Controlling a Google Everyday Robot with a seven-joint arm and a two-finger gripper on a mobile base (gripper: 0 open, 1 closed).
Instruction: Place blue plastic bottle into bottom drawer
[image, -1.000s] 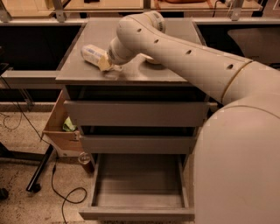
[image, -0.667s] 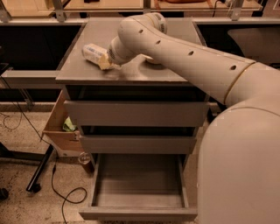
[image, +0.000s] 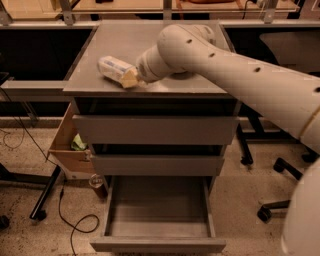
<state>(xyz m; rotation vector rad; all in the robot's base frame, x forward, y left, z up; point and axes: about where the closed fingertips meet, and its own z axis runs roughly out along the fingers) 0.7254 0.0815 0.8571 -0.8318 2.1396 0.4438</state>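
Note:
The blue plastic bottle (image: 113, 67) is a small clear bottle with a pale label, lying tilted over the front left of the grey cabinet top (image: 125, 40). My gripper (image: 128, 77) reaches in from the right on the cream arm (image: 225, 60) and is shut on the bottle's right end. The bottom drawer (image: 157, 242) is pulled open below, with its grey inside showing and nothing in it. The two shallower drawers (image: 155, 130) above it are partly open.
An open cardboard box (image: 67, 142) stands against the cabinet's left side, with a small jar (image: 96, 182) on the floor by it. A black cable (image: 65, 210) and a stand leg (image: 42, 200) lie at the left. Chair wheels (image: 267, 210) are at the right.
The gripper and the bottle have shifted slightly toward the front edge of the cabinet top and a little to the right.

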